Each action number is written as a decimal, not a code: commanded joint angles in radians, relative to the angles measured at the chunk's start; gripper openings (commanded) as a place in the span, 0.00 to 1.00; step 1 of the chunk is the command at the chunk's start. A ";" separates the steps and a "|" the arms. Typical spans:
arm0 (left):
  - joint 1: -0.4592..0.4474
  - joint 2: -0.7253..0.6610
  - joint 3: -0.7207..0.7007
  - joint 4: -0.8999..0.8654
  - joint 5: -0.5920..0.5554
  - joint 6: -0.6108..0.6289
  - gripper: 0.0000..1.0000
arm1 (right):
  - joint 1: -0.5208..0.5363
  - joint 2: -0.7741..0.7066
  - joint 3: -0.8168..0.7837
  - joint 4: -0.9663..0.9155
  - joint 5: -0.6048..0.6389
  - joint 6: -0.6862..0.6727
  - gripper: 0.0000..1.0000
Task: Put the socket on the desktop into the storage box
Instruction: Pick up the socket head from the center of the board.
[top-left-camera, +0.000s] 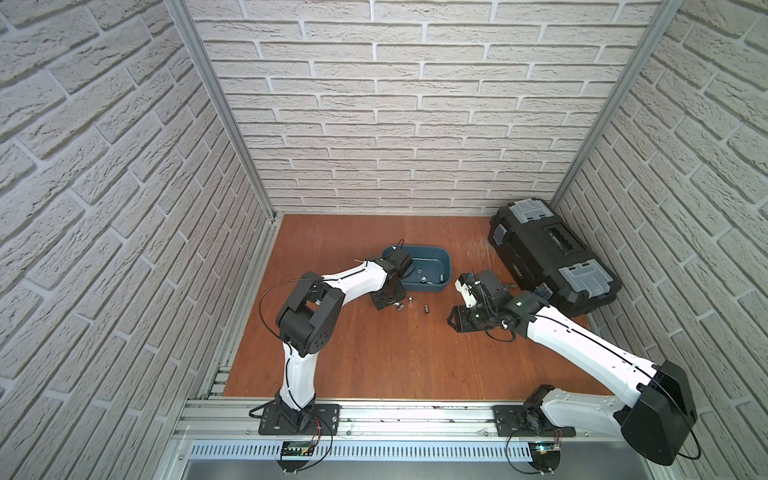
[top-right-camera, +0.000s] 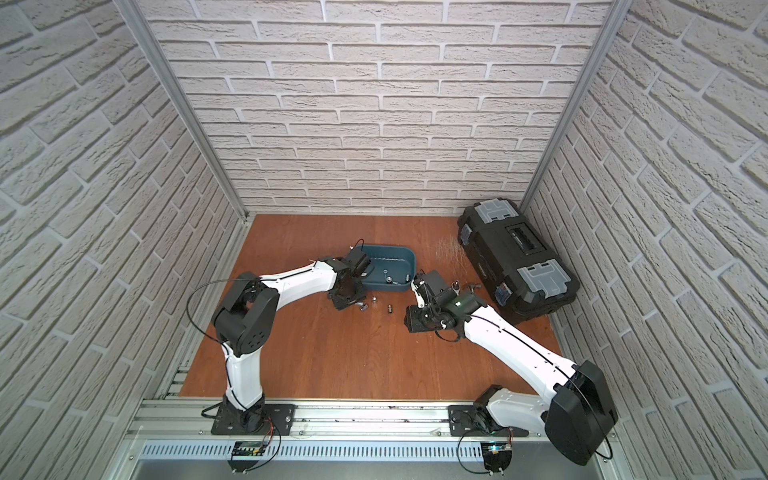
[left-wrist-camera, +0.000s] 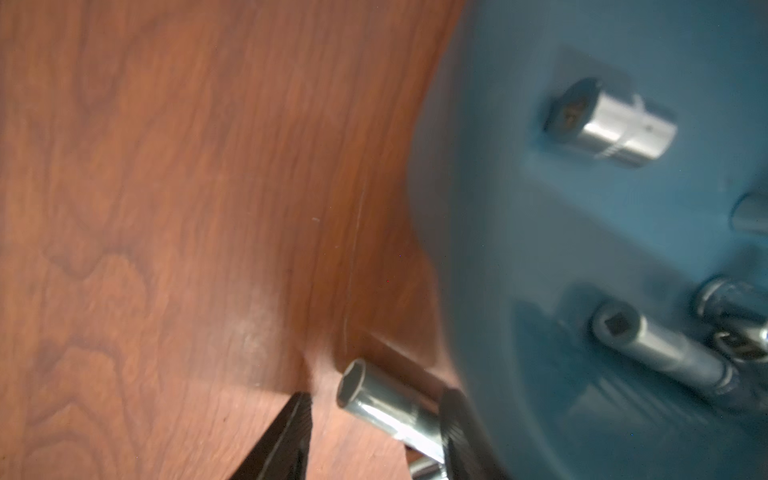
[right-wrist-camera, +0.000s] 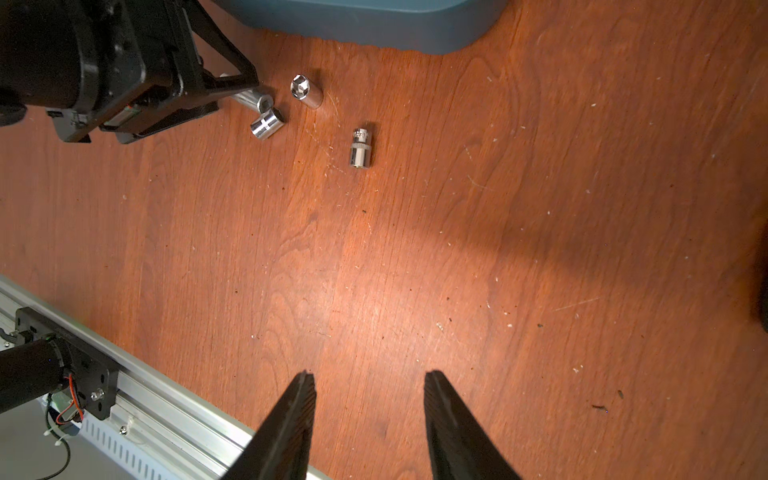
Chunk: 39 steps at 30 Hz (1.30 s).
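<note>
so, in a top view the shallow teal-blue plastic storage box sits on the reddish-brown wood-grain desktop. a few small chrome boxed sockets lie inside it, and other loose sockets rest on the wood just in front of the box's near wall. the left gripper is low among those loose ones, close to the box. the right gripper hangs near the box's near corner on the side of the big black plastic toolbox, which stands well apart from the box. in the left wrist view the left gripper's jaws are spread around one long chrome socket lying on its side just beside the box. one finger is at or against it and the other stands clear, so it isn't pinched yet, and several sockets show on the box floor. in the right wrist view four sockets lie on the desktop near the box wall, one of them between the left gripper's fingers. the right gripper's jaws are spread and empty, well apart from all of them. by my reckoning the job is partly done: some sockets are stored, about four are left, and the grasp on the next one is only just under way.
</note>
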 joint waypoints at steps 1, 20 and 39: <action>-0.005 0.018 0.023 -0.022 -0.014 -0.017 0.53 | 0.006 -0.025 -0.016 0.025 0.014 -0.001 0.49; 0.014 0.020 0.002 -0.023 -0.014 -0.025 0.38 | -0.005 -0.034 -0.021 0.018 0.031 0.003 0.49; 0.017 -0.039 -0.040 -0.007 -0.011 -0.011 0.14 | -0.008 -0.030 -0.023 0.022 0.019 0.009 0.49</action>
